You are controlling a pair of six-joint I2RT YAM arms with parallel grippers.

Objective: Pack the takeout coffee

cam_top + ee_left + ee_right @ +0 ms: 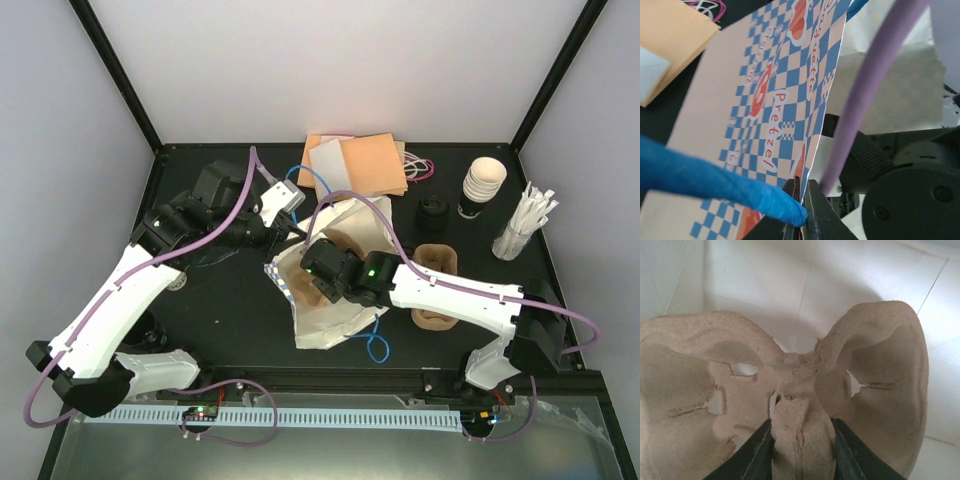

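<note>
right end effector (801, 432) clamps pulp carrier (875, 365) inside bag (780, 100); left end effector (801, 202) pinches bag rim. coffee cup (433, 212) sits well right of both, outside. Bag print reads "Pretzel".

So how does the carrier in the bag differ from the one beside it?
The held carrier is pinched at its centre ridge by the right gripper, inside the white bag; the loose carrier lies free on the table, right of the bag, partly under the right arm. Both are brown moulded pulp.

Small black-lidded takeout coffee (435, 212) stands upright, rear right.
</note>
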